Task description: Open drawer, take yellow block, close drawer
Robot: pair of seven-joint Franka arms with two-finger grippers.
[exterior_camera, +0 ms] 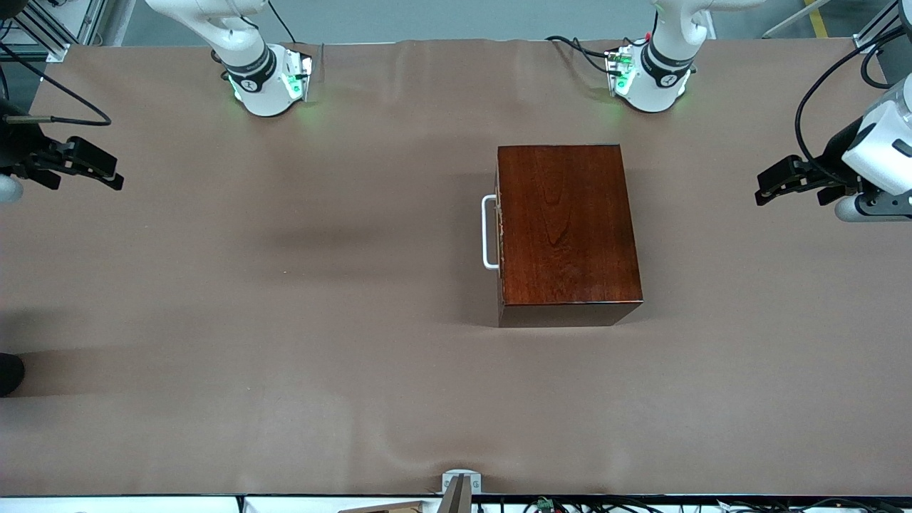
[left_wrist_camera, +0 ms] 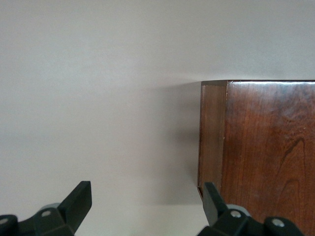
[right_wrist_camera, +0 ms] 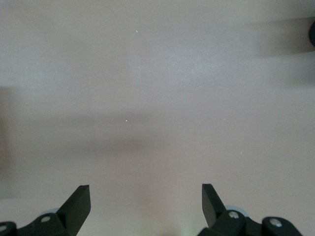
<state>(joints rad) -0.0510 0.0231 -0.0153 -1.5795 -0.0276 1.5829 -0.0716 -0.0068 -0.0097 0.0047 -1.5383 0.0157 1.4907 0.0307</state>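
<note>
The dark reddish-brown wooden box (exterior_camera: 566, 228) stands on the table near the left arm's base. Its drawer is shut, and the white loop handle (exterior_camera: 488, 231) on the drawer front faces the right arm's end of the table. The yellow block is hidden. My left gripper (exterior_camera: 764, 187) is open and empty, held up at the left arm's end of the table; its wrist view (left_wrist_camera: 146, 196) shows one corner of the box (left_wrist_camera: 256, 147). My right gripper (exterior_camera: 114, 178) is open and empty, held up at the right arm's end; its wrist view (right_wrist_camera: 146, 196) shows bare table and part of a black round object at the right edge.
A brown cloth (exterior_camera: 285, 320) covers the whole table. The two arm bases (exterior_camera: 267, 82) (exterior_camera: 652, 75) stand along the table's edge farthest from the front camera. A small metal bracket (exterior_camera: 459, 484) sits at the edge nearest to it.
</note>
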